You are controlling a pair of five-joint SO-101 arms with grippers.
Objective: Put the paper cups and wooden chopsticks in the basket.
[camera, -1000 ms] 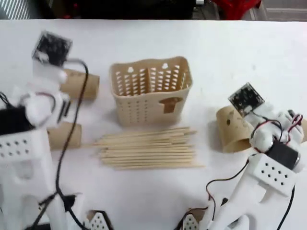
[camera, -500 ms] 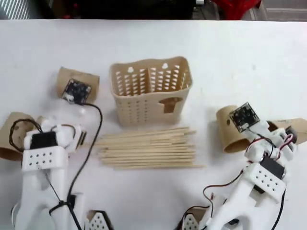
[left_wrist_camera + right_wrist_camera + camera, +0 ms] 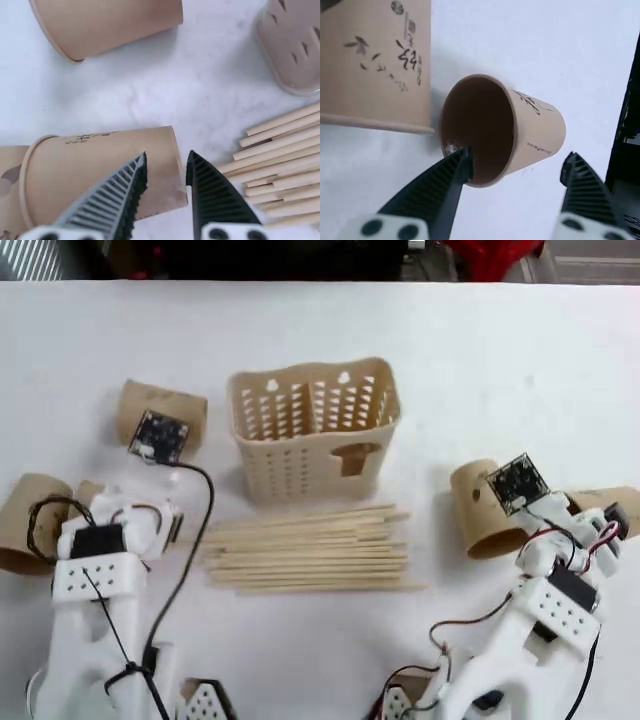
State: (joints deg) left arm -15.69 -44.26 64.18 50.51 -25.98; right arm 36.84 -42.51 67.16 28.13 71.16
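Desk: basket stood upright mid-desk and looked empty. Chopsticks lay in a loose pile just on its near side. Cups all lay on their sides: far-left cup and near-left cup toward the left edge, right cup toward the right edge beside another. Left gripper hovered over the near-left cup's base, jaws narrow, holding nothing. Right gripper had jaws wide, straddling the right cup. Step, by my read: first cup pickups. Next move needs the right jaws lower, then closed across the cup wall.
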